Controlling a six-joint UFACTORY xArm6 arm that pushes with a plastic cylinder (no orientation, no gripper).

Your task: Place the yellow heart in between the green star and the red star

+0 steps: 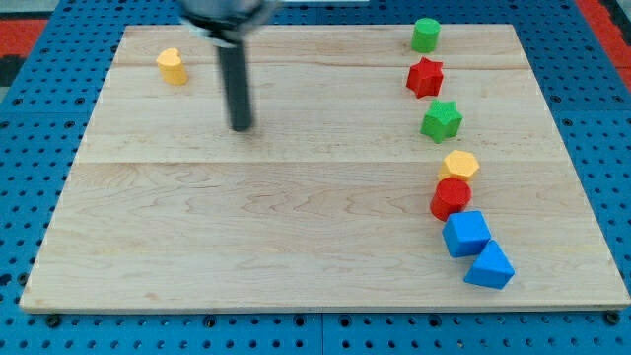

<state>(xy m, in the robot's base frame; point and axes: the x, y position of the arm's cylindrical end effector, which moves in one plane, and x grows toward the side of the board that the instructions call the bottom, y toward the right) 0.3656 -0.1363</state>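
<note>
My tip (pixel 242 127) rests on the wooden tabletop (pixel 296 227) in the upper left, below and right of the yellow heart (pixel 172 66), apart from it. My end effector is a bare rod holding nothing. At the view's right, the red star (pixel 425 77) sits just above the green star (pixel 441 120), close together, under a green cylinder (pixel 425 35).

lab bench | wooden board (pixel 296 227) on blue perforated mounting plate (pixel 39 118)

Bright, even light; rod (pixel 241 126) blurred (soft shadows).
</note>
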